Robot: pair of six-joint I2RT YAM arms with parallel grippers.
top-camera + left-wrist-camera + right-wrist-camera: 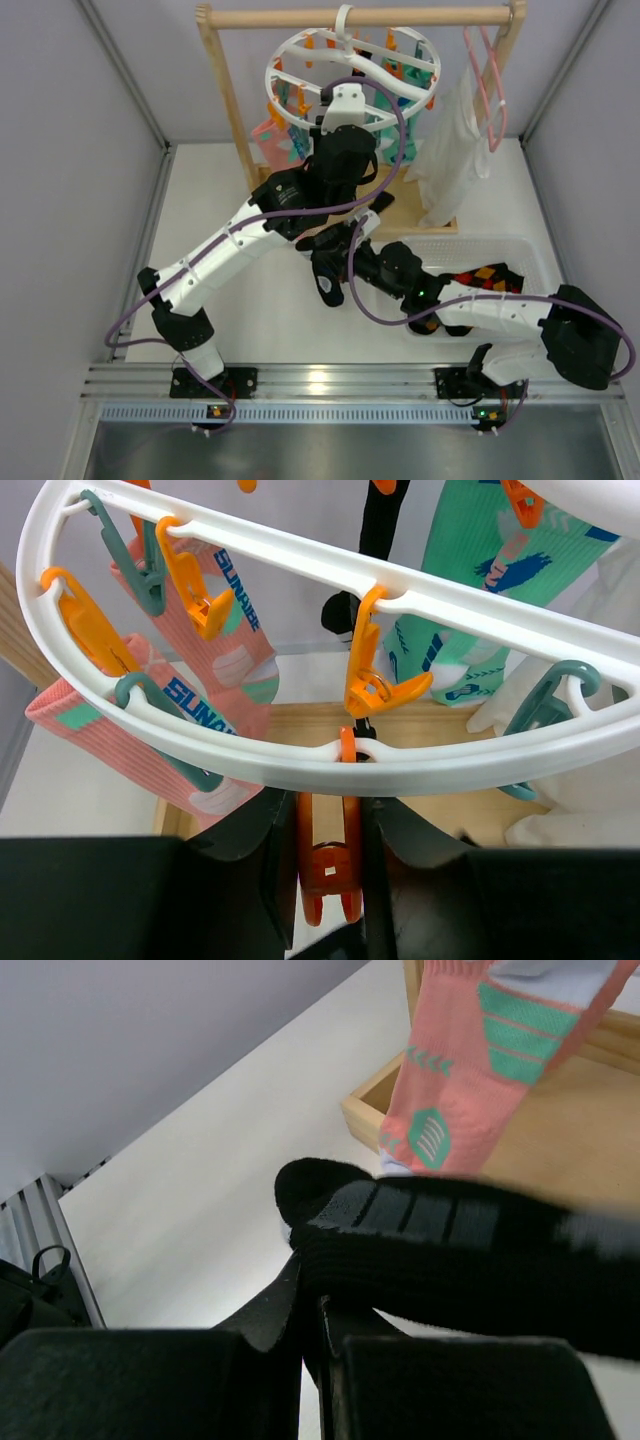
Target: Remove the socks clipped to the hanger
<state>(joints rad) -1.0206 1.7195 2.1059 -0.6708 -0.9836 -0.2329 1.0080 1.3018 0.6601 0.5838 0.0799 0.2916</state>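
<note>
**Desk:** How is the left arm posed?

**Photographer:** It is stretched up from its base to the hanger [300,50]. The left gripper [328,815] sits under the ring's near rim, its jaws pinched on an orange clip [328,870] that hangs there.

**Desk:** Where are the socks from there?

**Photographer:** Beyond the rim, a pink sock [200,680] is clipped up to the left and a teal sock [490,570] to the right.

**Desk:** And the right arm?

**Photographer:** It is folded low over the table [250,320]. The right gripper [312,1290] is clamped on a black sock [450,1260], near the wooden base [580,1100].
</note>
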